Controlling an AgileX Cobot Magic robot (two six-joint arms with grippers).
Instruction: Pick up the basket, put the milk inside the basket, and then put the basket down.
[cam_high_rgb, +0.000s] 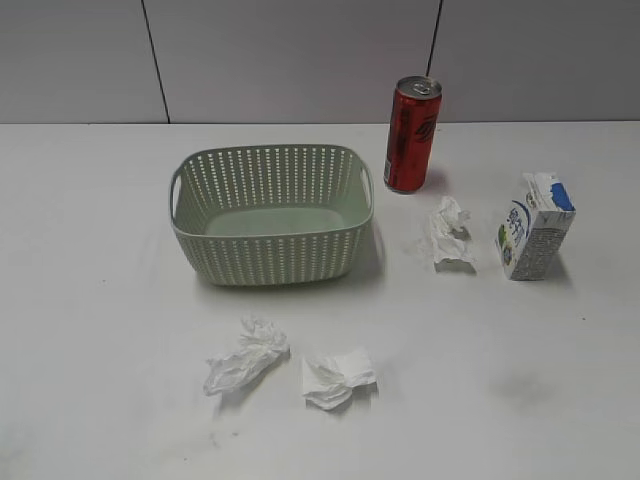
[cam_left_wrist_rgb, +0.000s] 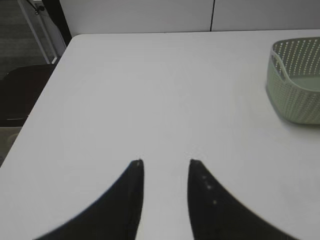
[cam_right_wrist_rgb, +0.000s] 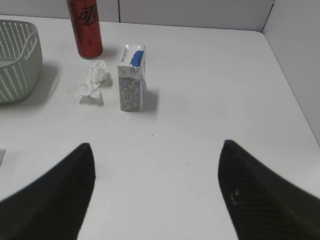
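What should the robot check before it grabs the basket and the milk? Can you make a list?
1. Basket has nothing in it: ok.
2. Basket sits flat on the table, handle slots showing: ok.
3. Milk stands upright, clear of the red can: ok.
4. Crumpled tissue lies between basket and milk, not touching either: ok.
5. Left hand is open, holding nothing, basket off to its right: ok.
6. Right hand is wide open and facing the milk: ok.
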